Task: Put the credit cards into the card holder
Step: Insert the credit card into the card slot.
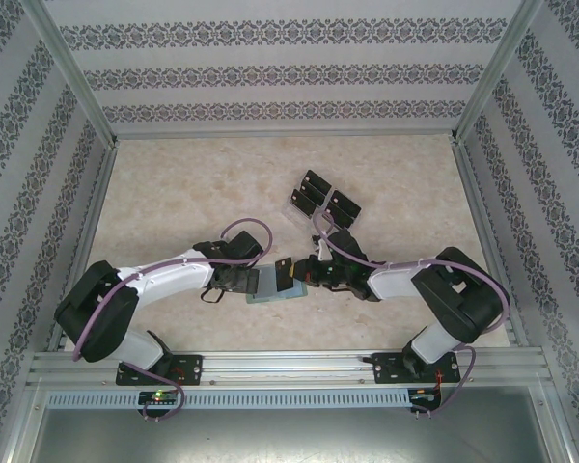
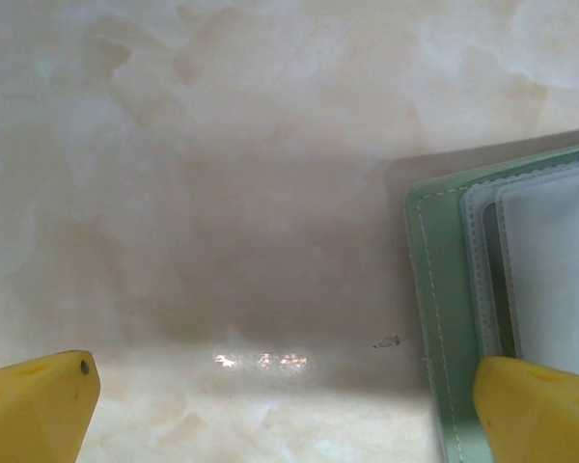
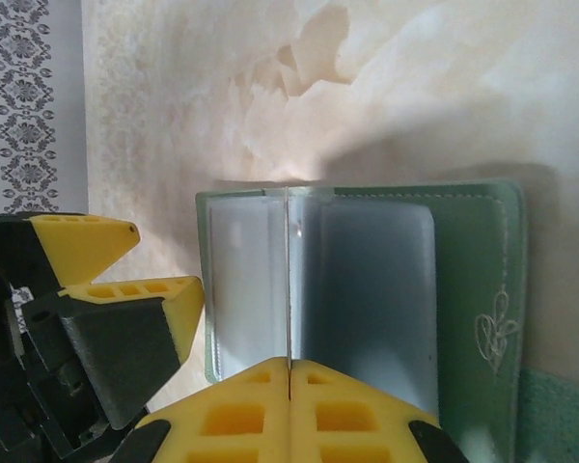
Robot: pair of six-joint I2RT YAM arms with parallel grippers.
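Observation:
The card holder lies open on the table between the two grippers, sage green outside with pale grey sleeves. My right gripper is shut on one black credit card, seen edge-on and standing upright over the holder's sleeves. From above, that card shows at the right gripper's tip. My left gripper is open at the holder's left edge, with its right finger over that edge. More credit cards stand in a clear rack further back.
The clear tiered rack stands behind the right arm, right of centre. Patterned walls and metal frame rails close in the marble-look table. The left gripper's yellow fingers sit close beside the holder in the right wrist view.

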